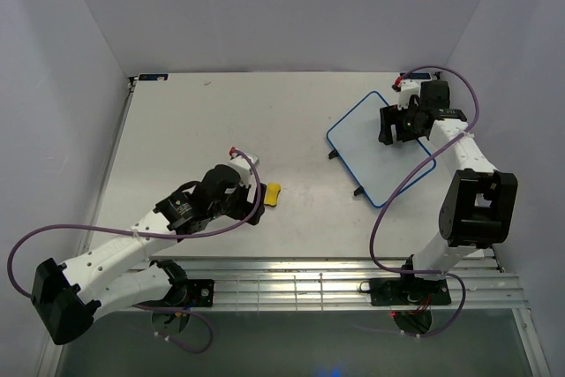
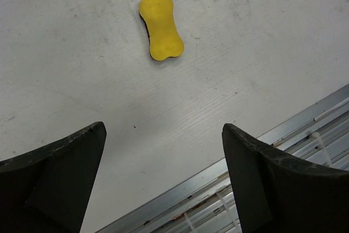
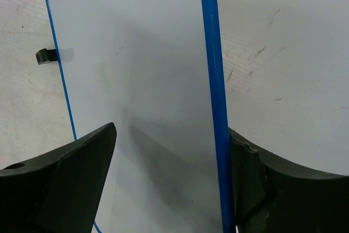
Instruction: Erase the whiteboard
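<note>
The whiteboard, white with a thin blue rim, lies at an angle on the right of the table. Its surface looks plain white, with no writing that I can make out. My right gripper hovers open over the board's far end. In the right wrist view the right gripper straddles the blue rim: one finger is above the board, the other just outside its edge. A yellow bone-shaped sponge lies on the table ahead of my open, empty left gripper, also seen from above.
A ribbed metal rail runs along the table's near edge, just beside the left fingers. A black foot sticks out from the board's side. White walls close in the table on both sides and at the back. The small red-and-white thing at the back right is part of my right arm.
</note>
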Robot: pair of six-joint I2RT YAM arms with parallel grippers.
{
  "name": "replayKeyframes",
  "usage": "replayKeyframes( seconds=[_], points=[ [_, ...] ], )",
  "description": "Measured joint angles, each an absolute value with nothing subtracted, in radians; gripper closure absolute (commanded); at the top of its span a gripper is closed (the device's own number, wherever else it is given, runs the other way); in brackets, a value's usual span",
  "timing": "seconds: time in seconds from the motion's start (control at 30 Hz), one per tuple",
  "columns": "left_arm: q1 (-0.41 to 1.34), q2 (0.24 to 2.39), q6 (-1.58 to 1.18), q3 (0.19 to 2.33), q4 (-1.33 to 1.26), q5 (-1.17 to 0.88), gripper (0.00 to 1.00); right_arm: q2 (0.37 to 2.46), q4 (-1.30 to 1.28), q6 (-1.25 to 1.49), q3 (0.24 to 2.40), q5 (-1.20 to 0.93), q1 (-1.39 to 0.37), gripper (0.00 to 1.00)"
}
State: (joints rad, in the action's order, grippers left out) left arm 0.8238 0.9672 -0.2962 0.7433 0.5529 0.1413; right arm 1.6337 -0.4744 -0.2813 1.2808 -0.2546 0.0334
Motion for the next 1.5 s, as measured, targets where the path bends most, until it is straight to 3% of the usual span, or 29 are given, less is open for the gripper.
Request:
replayKeyframes(
  seconds=[0.2,0.27,0.73,1.0,1.23,1.37,1.5],
  points=[
    [0.824,0.970,-0.298,0.743,0.554,0.157,0.02,1.634,-0.476,-0.281,1.287,-0.247,0.033,0.04],
    [0.824,0.967,-0.302,0.742,0.554,0.170,0.02,1.634,-0.477,-0.281,1.289,-0.244,0.033,0.10],
    [0.821,0.942,-0.356,0.728,0.572,0.302,0.02,1.625,-0.482,-0.232,1.301,-0.099,0.032,0.10],
    [0.783,0.942,-0.392,0.728,0.576,0.361,0.02,1.515,-0.527,-0.192,1.335,-0.057,0.032,0.10],
    [0.611,0.963,-0.396,0.751,0.564,0.343,0.02,1.262,-0.521,-0.115,1.292,-0.033,-0.007,0.10],
    [0.391,0.925,-0.389,0.770,0.511,0.281,0.02,0.992,-0.441,-0.045,1.137,-0.039,-0.070,0.10],
    [0.327,0.857,-0.360,0.815,0.496,0.313,0.02,0.753,-0.435,0.012,0.985,0.017,-0.136,0.10]
  ],
)
